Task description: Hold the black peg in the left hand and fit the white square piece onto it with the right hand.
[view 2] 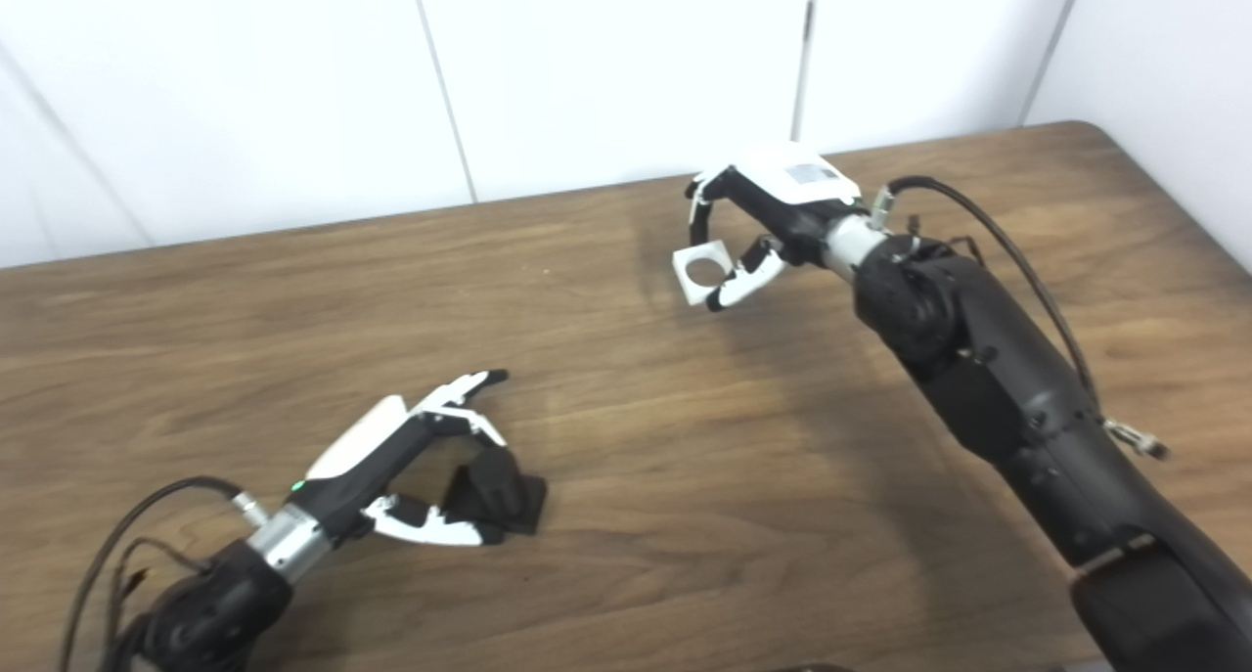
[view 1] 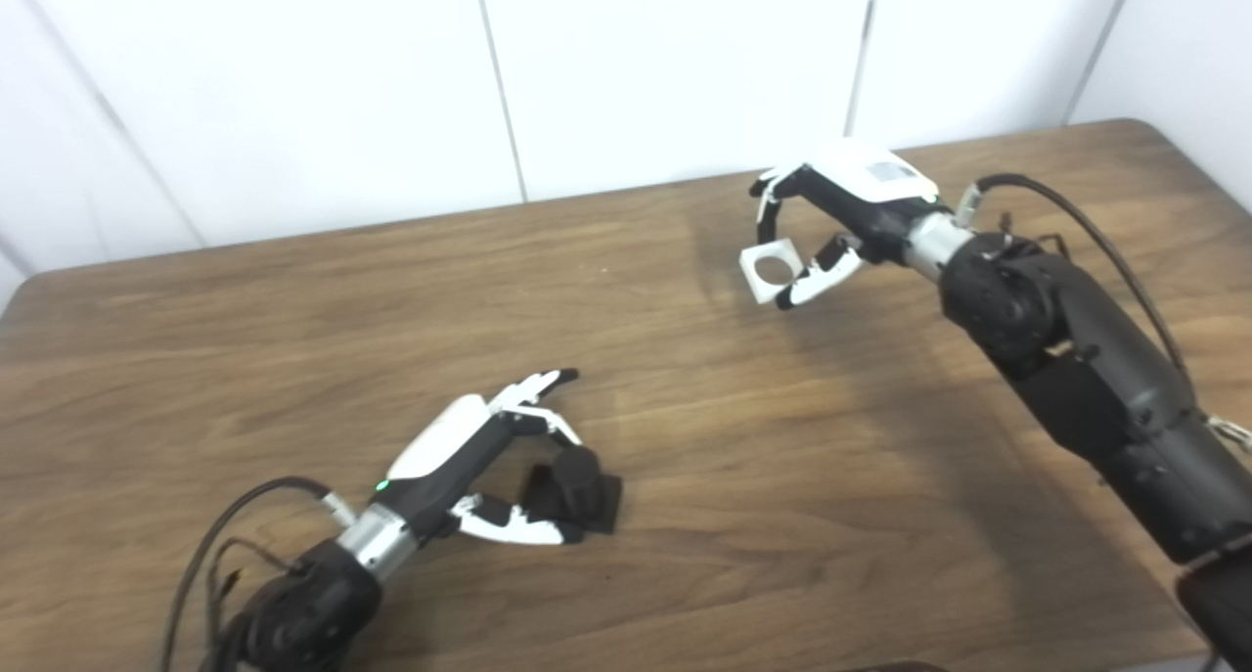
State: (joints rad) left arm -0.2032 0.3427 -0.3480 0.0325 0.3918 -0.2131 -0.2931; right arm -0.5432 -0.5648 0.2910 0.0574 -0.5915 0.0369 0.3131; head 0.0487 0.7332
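Note:
The black peg (view 1: 579, 489), a short cylinder on a square base, rests on the wooden table (view 1: 685, 476) at the front left. My left hand (view 1: 479, 457) is around it, with one curled finger on the cylinder's top, the thumb (view 1: 523, 529) against the base and another finger pointing past it. The white square piece (view 1: 768, 271), with a round hole, is at the back right. My right hand (view 1: 841, 222) pinches it between fingertips (view 1: 765, 224) above and thumb (view 1: 817, 279) at its right side. It is tilted above the table. It is lifted.
White wall panels (view 1: 636, 75) stand behind the table's far edge. The table's right edge (view 1: 1188, 154) runs close to my right arm. Cables (view 1: 235, 525) trail from both wrists.

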